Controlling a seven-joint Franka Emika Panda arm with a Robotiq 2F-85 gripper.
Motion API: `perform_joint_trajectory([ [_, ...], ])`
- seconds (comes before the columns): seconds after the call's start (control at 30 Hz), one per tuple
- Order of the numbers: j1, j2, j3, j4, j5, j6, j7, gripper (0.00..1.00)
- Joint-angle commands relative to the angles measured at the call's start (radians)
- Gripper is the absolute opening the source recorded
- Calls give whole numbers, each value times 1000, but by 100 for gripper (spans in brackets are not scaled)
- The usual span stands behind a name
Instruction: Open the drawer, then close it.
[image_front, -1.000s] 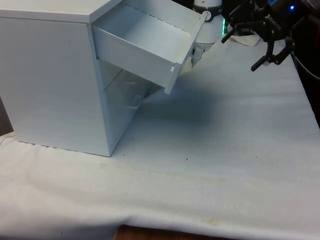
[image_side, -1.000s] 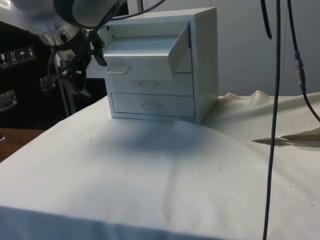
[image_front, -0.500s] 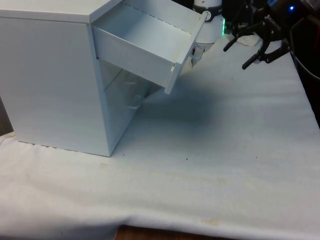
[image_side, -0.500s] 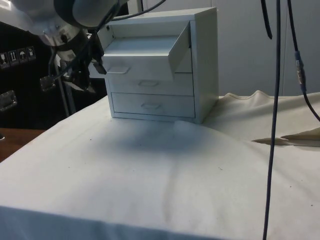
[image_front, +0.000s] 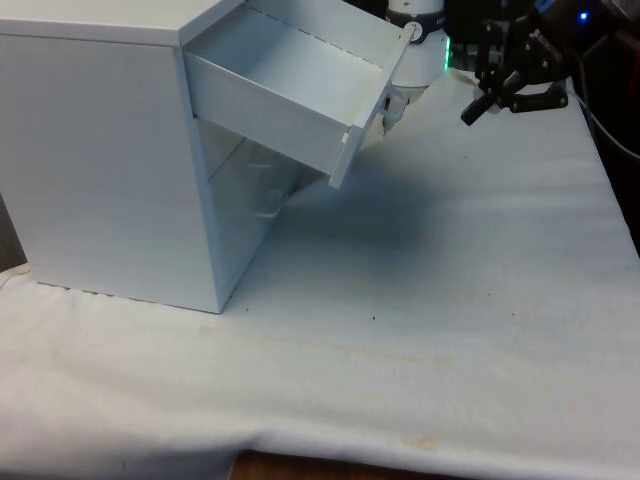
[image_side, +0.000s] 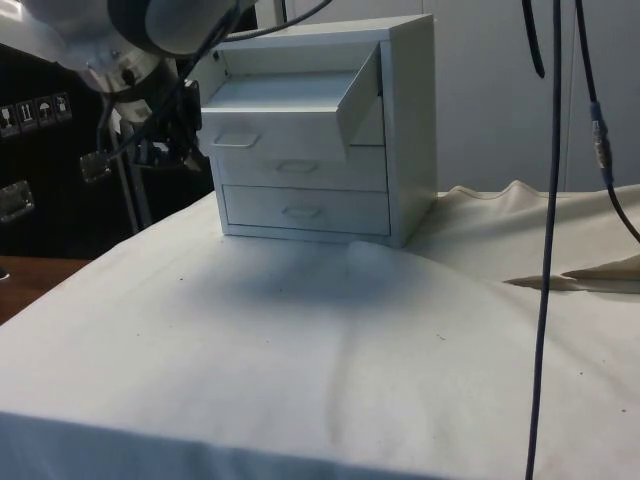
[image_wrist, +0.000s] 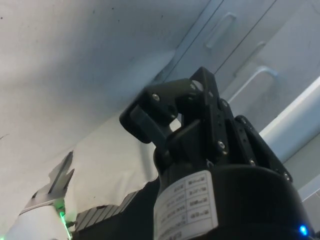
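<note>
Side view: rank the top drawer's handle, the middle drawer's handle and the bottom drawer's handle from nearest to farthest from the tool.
1. Top drawer's handle, on the pulled-out drawer, right beside the tool.
2. Middle drawer's handle, lower and further into the chest.
3. Bottom drawer's handle, lowest, near the cloth.

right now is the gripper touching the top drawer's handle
No, in the front view the gripper hangs off to the front view's right of the pulled-out top drawer, with bare cloth between them.
</note>
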Motion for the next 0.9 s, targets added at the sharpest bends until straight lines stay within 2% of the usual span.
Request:
perform_joint_trajectory([
  [0.0, 1, -4, 0, -4, -2, 4, -1, 0],
  [0.07, -3, -5, -1, -9, -4, 8, -4, 0],
  [0.1, 0, 0, -1, -2, -2, -1, 0, 0],
  [0.17, -6, -6, -5, -15, -5, 12, -8, 0],
  [0.33, -3, -17, -24, -36, -11, 15, -19, 0],
  [0.37, -3, -3, -22, -19, -3, 0, -15, 0],
  [0.6, -4, -42, -39, -73, -35, 18, -25, 0],
  [0.63, -3, -31, -37, -60, -28, 1, -19, 0],
  [0.67, -4, -45, -40, -77, -38, 18, -26, 0],
  [0.87, -4, -62, -54, -90, -51, 15, -43, 0],
])
